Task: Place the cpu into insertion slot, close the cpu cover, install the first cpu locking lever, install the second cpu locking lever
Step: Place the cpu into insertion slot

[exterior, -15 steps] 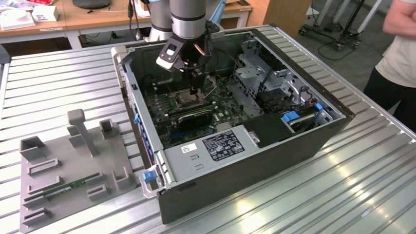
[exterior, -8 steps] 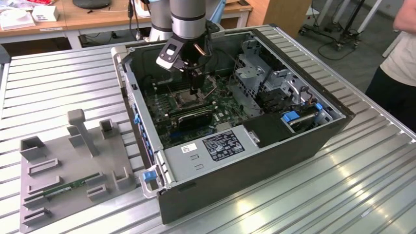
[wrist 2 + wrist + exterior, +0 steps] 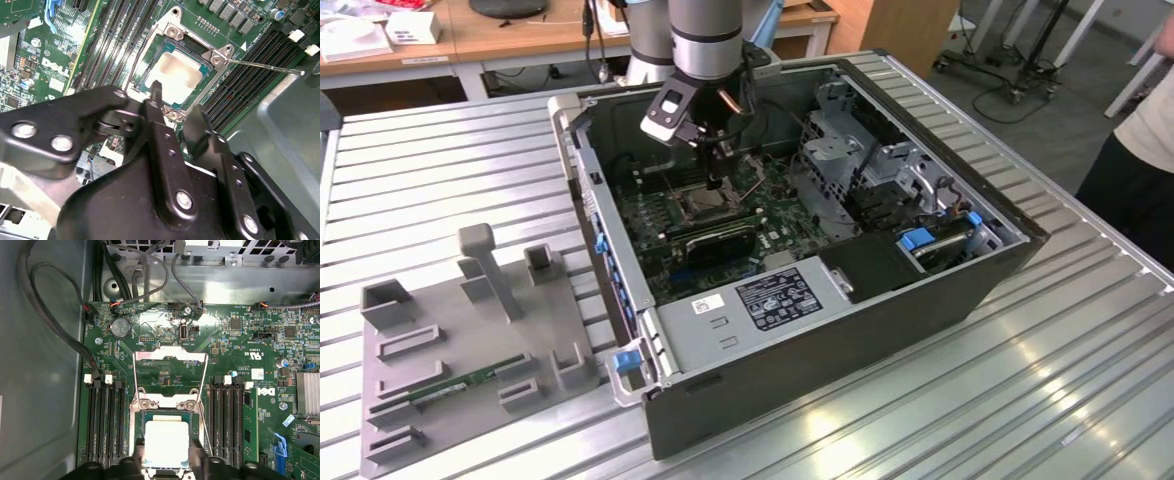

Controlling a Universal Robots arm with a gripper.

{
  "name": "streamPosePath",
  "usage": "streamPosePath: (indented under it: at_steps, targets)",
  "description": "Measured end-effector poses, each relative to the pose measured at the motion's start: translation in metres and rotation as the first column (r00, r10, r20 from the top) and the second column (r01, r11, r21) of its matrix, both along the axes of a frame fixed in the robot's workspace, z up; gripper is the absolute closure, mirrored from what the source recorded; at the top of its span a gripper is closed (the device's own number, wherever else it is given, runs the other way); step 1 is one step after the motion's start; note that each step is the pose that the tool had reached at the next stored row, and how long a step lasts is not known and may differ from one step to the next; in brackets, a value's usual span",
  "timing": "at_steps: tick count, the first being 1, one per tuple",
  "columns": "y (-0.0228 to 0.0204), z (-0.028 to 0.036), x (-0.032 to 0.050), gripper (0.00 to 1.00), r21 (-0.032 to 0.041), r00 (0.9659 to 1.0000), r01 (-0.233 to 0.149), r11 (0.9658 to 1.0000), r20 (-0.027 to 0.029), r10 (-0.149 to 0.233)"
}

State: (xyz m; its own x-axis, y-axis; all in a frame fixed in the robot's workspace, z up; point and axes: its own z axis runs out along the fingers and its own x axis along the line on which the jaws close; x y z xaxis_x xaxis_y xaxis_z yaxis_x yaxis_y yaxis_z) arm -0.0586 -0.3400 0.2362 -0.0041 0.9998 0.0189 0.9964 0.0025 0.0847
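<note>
The black fingers (image 3: 156, 112) were held spread about as wide as the small square silvery-topped cpu (image 3: 166, 440), just over two opposite edges with nothing judged to be gripped, the chip being seated flat in the square dark-centred insertion slot (image 3: 166, 412). The thin silver-grey frame-shaped cpu cover (image 3: 170, 356) was folded back on its hinge and a thin wire locking lever (image 3: 260, 64) swung aside, so that the slot was reachable from above. All was carried on the green circuit board (image 3: 125, 375) inside the open dark computer case (image 3: 854, 335) laid on the ribbed metal counter (image 3: 1041, 400).
</note>
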Motion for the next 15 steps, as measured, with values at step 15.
streamPosePath:
  at_steps: [15]
  targets:
    - [0.0000,0.0005,0.0000,0.89,0.0000,1.0000,0.000,1.0000,0.0000,0.000]
